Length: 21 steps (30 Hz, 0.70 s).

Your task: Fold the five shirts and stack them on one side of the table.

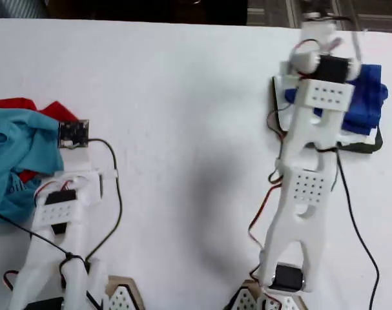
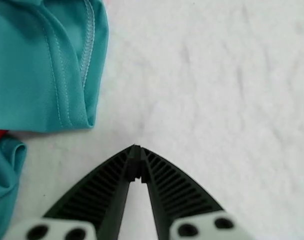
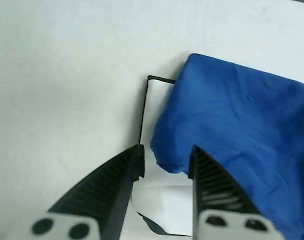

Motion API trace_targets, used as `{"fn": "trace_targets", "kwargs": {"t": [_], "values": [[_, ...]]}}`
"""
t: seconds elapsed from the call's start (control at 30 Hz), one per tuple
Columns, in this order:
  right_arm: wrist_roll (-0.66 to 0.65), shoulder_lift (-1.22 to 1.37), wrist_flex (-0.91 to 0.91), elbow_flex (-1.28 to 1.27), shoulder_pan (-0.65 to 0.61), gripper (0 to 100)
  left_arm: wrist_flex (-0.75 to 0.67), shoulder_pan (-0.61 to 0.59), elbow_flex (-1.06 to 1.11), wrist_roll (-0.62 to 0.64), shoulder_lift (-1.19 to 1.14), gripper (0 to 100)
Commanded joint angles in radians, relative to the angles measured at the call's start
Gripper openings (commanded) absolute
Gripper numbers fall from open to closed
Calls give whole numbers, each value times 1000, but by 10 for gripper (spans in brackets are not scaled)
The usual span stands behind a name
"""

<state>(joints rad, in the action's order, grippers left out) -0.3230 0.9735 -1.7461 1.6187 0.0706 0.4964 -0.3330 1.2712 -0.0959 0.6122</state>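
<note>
- Black ribbed fingers [image 2: 111, 200] of the left gripper [image 2: 135, 162] are pressing together tip to tip, pinching nothing and pointing down at the bare white table [image 2: 232, 90].
- Just beside those closed tips, without touching them, the teal shirt [image 2: 41, 65] is lying crumpled at the table's left edge, its stitched hem turned toward the gripper.
- Under the teal cloth a red shirt [image 1: 15, 104] is lying, peeking out on the side toward the table's far edge.
- At the table's far right corner the right gripper [image 3: 166, 162] is hanging with its jaws apart, straddling the corner of a folded blue shirt [image 3: 242, 135]; whether either finger is touching the cloth cannot be told.
- Beneath it, the blue shirt is resting on a white garment with black edging [image 3: 154, 105].
- By the table's near left edge the left arm [image 1: 53, 213] is standing folded, wrist tipped down.
- From the table's near edge the right arm [image 1: 309, 187] is lying stretched out over the blue shirt.
- Overhead, the high view is giving each pile's place on the table, while the wrist views are giving the finger gaps.
</note>
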Motion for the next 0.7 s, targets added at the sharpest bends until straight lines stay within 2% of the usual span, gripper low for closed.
{"fn": "trace_targets", "kwargs": {"t": [0.0,0.07,0.27,0.53,0.67], "values": [[-14,-19,-22,-46,-24,241,-15,8,-4,2,0,27],[-11,-12,-22,-100,-30,268,-15,8,-4,2,0,27],[-15,-12,-22,-140,-79,190,-15,8,-4,2,0,27],[-23,1,-21,-149,-74,226,-15,8,-5,2,0,27],[-144,45,4,-149,-51,226,-15,8,-5,2,0,27]]}}
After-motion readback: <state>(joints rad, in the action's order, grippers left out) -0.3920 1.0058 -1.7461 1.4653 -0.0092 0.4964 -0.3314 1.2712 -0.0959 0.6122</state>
